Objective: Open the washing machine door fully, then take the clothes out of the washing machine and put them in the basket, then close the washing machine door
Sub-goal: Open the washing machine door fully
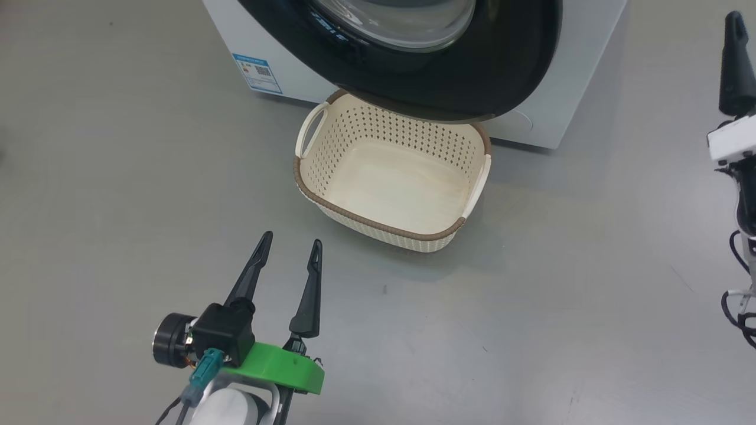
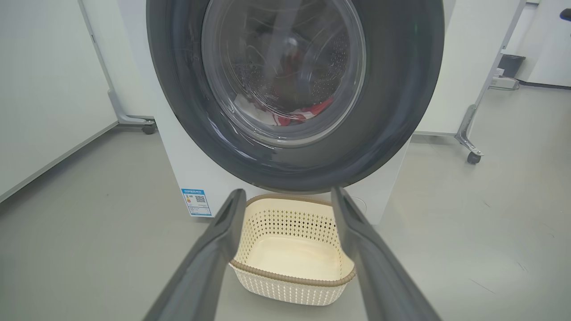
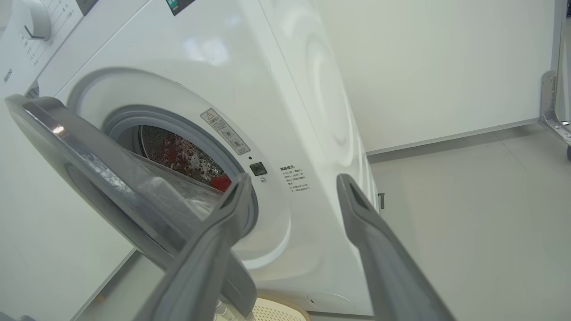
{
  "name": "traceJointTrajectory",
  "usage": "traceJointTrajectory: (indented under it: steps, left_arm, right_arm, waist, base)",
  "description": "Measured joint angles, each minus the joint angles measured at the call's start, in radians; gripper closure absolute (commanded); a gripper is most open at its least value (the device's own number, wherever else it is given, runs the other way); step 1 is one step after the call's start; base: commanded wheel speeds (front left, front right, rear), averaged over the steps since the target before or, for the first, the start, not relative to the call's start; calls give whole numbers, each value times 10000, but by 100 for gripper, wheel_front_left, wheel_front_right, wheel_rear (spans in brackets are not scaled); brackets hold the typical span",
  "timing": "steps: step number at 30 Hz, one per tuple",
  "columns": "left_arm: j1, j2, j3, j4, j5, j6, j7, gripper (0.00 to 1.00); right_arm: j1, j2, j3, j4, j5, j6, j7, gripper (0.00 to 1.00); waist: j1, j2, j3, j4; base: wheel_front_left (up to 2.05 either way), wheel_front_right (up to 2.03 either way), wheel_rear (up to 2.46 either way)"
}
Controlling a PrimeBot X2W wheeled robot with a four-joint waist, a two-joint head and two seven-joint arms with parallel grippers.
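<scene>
Opening the washing machine door fully looks to be the step in hand. The door stands only partly swung out from the washing machine. In the right wrist view a wedge of gap shows between its rim and the grey gasket, with the steel drum behind.

The clothes are inside the washing machine, low in the drum, seen as red and white cloth through the bulging glass. The basket sits on the floor directly in front of the washing machine, so close that the door's black rim hangs over its back edge. I think it is put there so the garments have only a short way to go from the drum. It holds nothing.

The right gripper is raised at the front of the washing machine, on the latch side. Its two fingers are spread apart and empty, and one finger crosses the door's free edge. Whether it touches the rim I cannot tell. This seems a sensible place for pushing the door wider.

The left gripper is low, further out from the washing machine than the basket. Its fingers are also parted with nothing between them, and they point toward the door. It is probably placed there to leave room for the swing.
</scene>
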Motion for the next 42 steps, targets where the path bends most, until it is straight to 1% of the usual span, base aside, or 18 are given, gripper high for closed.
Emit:
traceJointTrajectory:
  steps: [2, 3, 4, 5, 8, 12, 15, 17, 21, 23, 25, 29, 32, 37, 42]
  left_arm:
    - [-143, 2, -98, -12, -40, 0, 0, 0]
    - [-205, 2, -176, -27, -44, 0, 0, 0]
    - [-256, -2, -245, -48, -54, 0, 0, 0]
    - [-297, -4, -284, -77, -92, 0, 0, 0]
    - [-353, -2, -307, -161, -236, 0, 0, 0]
    - [-428, -2, -433, -249, -305, 0, 0, 0]
    - [-524, -4, -535, -324, -445, 0, 0, 0]
    - [-555, -4, -619, -328, -497, 0, 0, 0]
    - [-572, -4, -759, -341, -573, 0, 0, 0]
    - [-618, -6, -821, -359, -619, 0, 0, 0]
    - [-701, -6, -853, -364, -677, 0, 0, 0]
    - [-743, -8, -918, -370, -803, 0, 0, 0]
    - [-751, -10, -932, -374, -849, 0, 0, 0]
    - [-751, -10, -920, -374, -849, 0, 0, 0]
    - [-751, -12, -924, -370, -851, 0, 0, 0]
  right_arm:
    - [-313, 19, -163, 178, 286, 0, 198, 0]
    - [-457, 46, -257, 253, 495, 0, 330, 16]
    - [-593, 86, -334, 314, 696, 2, 454, 63]
    - [-738, 134, -387, 385, 915, 8, 604, 100]
    - [-1226, 458, -522, 600, 1714, 46, 1127, 100]
    - [-1820, 851, -802, 938, 2832, -4, 1944, 100]
    - [-2306, 895, -980, 1198, 3358, -215, 2510, 100]
    - [-2571, 884, -1141, 1386, 3695, -278, 2861, 100]
    - [-3021, 909, -1398, 1680, 4380, -581, 3542, 100]
    - [-3256, 897, -1450, 1812, 4585, -725, 3852, 100]
    - [-3547, 838, -1473, 2061, 4696, -955, 4215, 100]
    - [-3861, 876, -1722, 2339, 5227, -1122, 4675, 100]
    - [-4137, 1039, -1923, 2529, 5614, -1258, 4916, 100]
    - [-4265, 1269, -2017, 2844, 6052, -1312, 5334, 100]
    - [-4454, 1260, -1988, 3149, 6205, -1459, 5816, 100]
  waist:
    - [0, 0, 82, 107]
    - [0, 0, 120, 166]
    - [0, 0, 158, 225]
    - [0, 0, 197, 284]
    - [0, 0, 333, 448]
    - [0, 0, 549, 634]
    - [0, 0, 729, 763]
    - [0, 0, 838, 864]
    - [0, 0, 1031, 1081]
    - [0, 0, 1117, 1194]
    - [0, 0, 1225, 1349]
    - [0, 0, 1333, 1536]
    - [0, 0, 1392, 1652]
    - [0, 0, 1433, 1740]
    - [0, 0, 1453, 1803]
  base:
    - [0, 0, 0]
    - [0, 0, 0]
    - [0, 0, 0]
    - [0, 0, 0]
    - [0, 0, 0]
    - [0, 0, 0]
    - [0, 0, 0]
    - [0, 0, 0]
    - [0, 0, 0]
    - [0, 0, 0]
    - [0, 0, 0]
    - [0, 0, 0]
    - [0, 0, 0]
    - [0, 0, 0]
    - [0, 0, 0]
